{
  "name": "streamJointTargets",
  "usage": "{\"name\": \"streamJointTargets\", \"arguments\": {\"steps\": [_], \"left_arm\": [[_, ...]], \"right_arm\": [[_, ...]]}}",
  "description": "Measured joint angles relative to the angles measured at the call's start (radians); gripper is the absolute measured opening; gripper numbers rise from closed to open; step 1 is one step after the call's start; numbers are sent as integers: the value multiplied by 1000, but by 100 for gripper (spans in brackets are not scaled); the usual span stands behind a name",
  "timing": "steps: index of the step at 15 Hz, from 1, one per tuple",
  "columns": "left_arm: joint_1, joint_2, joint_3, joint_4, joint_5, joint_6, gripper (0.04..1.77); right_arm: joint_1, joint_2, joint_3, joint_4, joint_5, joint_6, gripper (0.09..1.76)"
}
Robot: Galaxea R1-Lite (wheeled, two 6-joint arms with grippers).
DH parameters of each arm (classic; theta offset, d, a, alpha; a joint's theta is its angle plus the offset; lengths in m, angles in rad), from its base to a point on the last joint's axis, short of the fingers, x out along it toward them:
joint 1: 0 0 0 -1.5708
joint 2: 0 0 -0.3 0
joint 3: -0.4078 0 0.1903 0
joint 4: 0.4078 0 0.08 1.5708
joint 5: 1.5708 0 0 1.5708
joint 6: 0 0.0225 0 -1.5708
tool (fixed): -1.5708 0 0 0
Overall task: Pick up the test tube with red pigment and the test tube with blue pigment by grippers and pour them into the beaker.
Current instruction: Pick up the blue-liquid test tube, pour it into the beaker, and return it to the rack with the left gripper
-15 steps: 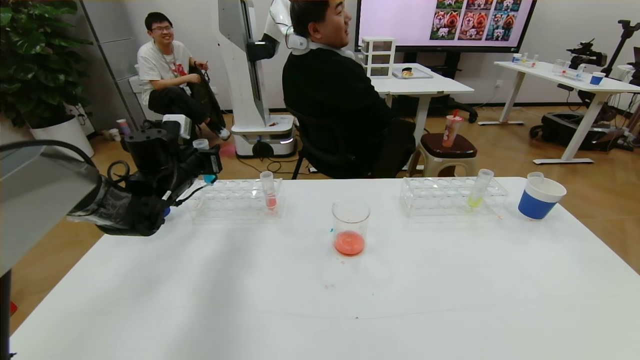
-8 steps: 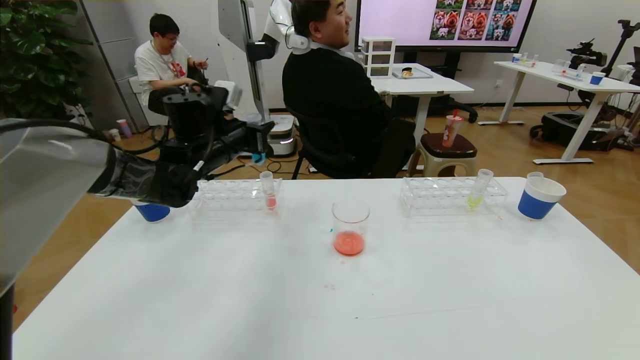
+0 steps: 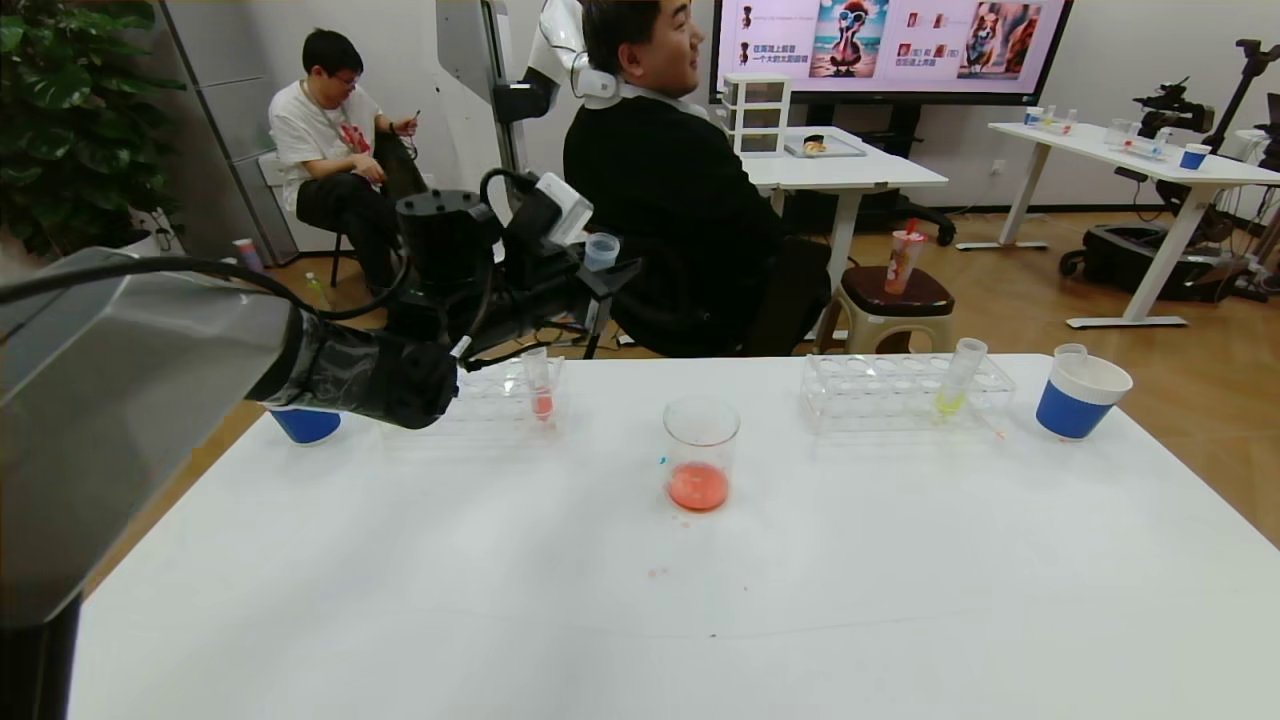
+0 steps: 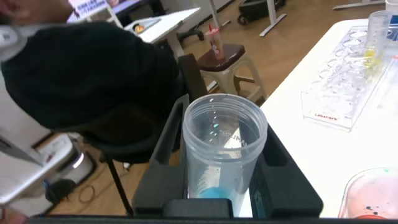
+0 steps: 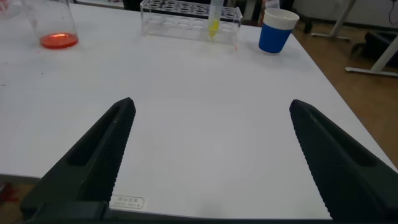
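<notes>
My left gripper [image 3: 600, 278] is shut on the test tube with blue pigment [image 3: 600, 250] and holds it upright in the air, above and behind the left rack [image 3: 480, 392], left of the beaker [image 3: 701, 455]. In the left wrist view the tube [image 4: 224, 143] sits between the fingers [image 4: 292, 180], mouth open, blue liquid at its bottom. The beaker holds red-orange liquid. A tube with red liquid shows in the left rack. My right gripper [image 5: 211, 104] is open and empty over the table's front right; it is out of the head view.
A pinkish-red tube [image 3: 538, 380] stands in the left rack. A yellow-green tube [image 3: 957, 378] leans in the right rack [image 3: 900, 390]. Blue paper cups stand at far left [image 3: 305, 424] and far right [image 3: 1080, 398]; a clear tube [image 3: 1070, 352] stands at the right one.
My left arm has risen and swung to the right with the blue tube, from beside the left cup to above the left rack, nearer the beaker. Nothing on the table has moved.
</notes>
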Motion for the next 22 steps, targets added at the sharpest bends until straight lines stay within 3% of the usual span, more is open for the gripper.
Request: {"name": "streamJointTargets", "arguments": {"steps": [3, 6, 8, 13, 17, 22], "left_arm": [[-26, 42, 0, -94, -48, 101, 53], [-48, 98, 1, -235, -119, 137, 53], [-57, 141, -1, -288, -178, 230, 53], [-54, 212, -54, -291, -306, 496, 53], [-59, 254, -115, -286, -323, 649, 53], [-61, 314, -189, -286, -363, 778, 53]], "right_arm": [[0, 0, 0, 0, 0, 0, 173], [0, 0, 0, 0, 0, 0, 173], [0, 0, 0, 0, 0, 0, 173], [0, 0, 0, 0, 0, 0, 173], [0, 0, 0, 0, 0, 0, 173], [0, 0, 0, 0, 0, 0, 173]]}}
